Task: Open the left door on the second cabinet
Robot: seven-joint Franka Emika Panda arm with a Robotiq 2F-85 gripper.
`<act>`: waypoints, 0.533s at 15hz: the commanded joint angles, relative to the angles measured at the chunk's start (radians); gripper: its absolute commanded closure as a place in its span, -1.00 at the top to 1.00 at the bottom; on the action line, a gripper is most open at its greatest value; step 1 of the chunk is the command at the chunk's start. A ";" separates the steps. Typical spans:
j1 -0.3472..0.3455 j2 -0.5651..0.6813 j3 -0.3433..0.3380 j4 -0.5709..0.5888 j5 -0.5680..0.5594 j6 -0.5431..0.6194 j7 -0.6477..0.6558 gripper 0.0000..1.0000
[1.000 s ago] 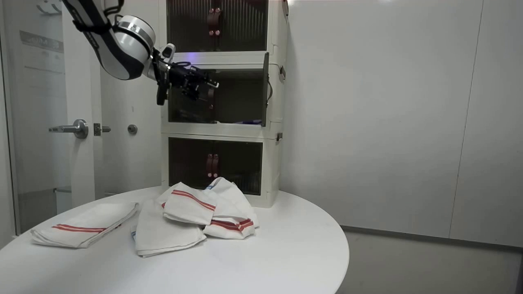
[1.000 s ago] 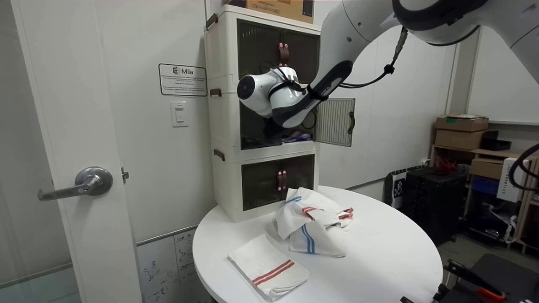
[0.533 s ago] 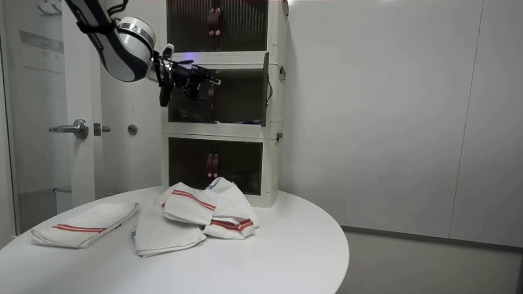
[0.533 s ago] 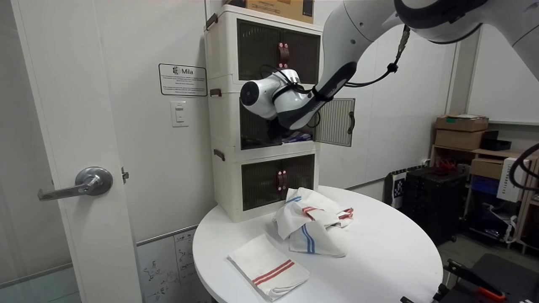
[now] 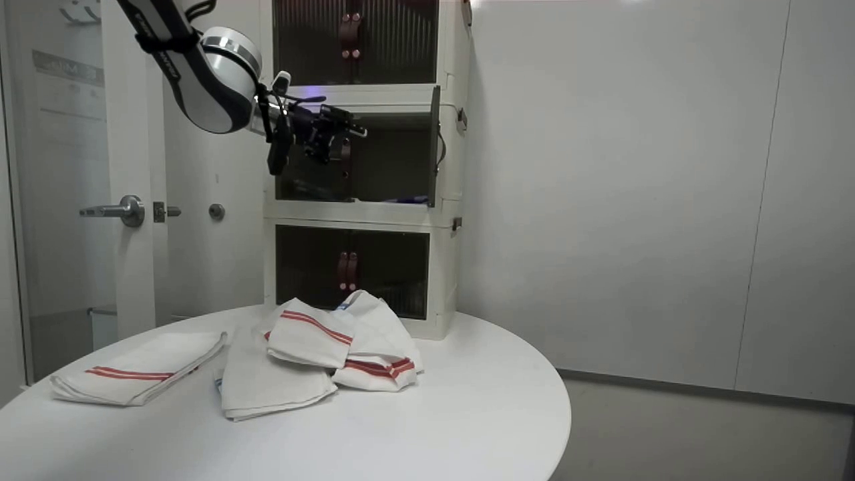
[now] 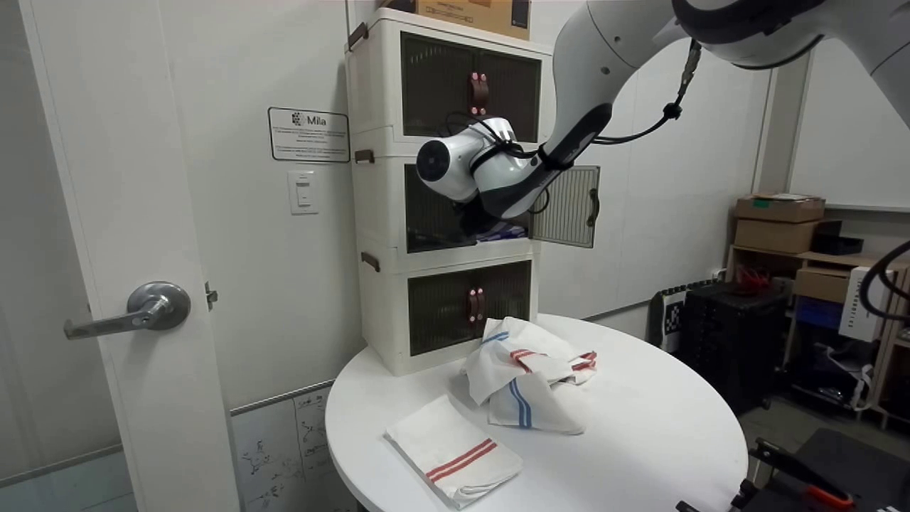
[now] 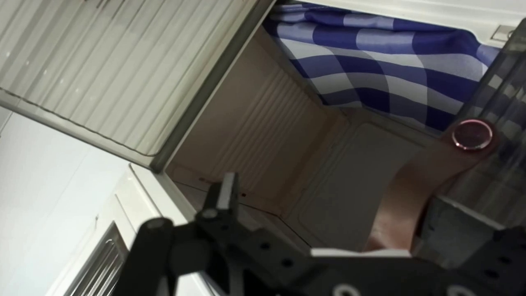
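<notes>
Wrist view crops the left door [image 7: 495, 185], handle [image 7: 411, 195] partly hidden, fingers [image 7: 226, 193] spread wide.

The left door [image 6: 430, 213] you face looks like ribbed, see-through plastic; its strap pull [image 7: 404, 199] seems smooth leather, the stud [image 7: 472, 135] on it glossy and metallic-rimmed. The second cabinet [image 6: 380, 203] reads as smooth plastic too. You also have soft checked cloth [image 7: 370, 65], matt woven towels [image 6: 444, 437] and a smooth, matt desk [image 6: 654, 441].
</notes>
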 commanded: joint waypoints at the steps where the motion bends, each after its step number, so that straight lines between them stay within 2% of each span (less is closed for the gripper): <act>1: -0.034 -0.014 -0.007 -0.017 -0.015 0.016 0.038 1.00; 3: -0.037 -0.018 -0.005 -0.025 -0.008 0.019 0.045 1.00; 4: -0.038 -0.020 -0.005 -0.027 -0.007 0.020 0.051 0.52; 6: -0.039 -0.021 -0.005 -0.032 -0.008 0.026 0.058 0.37; 8: -0.037 -0.024 -0.004 -0.038 -0.010 0.034 0.070 0.07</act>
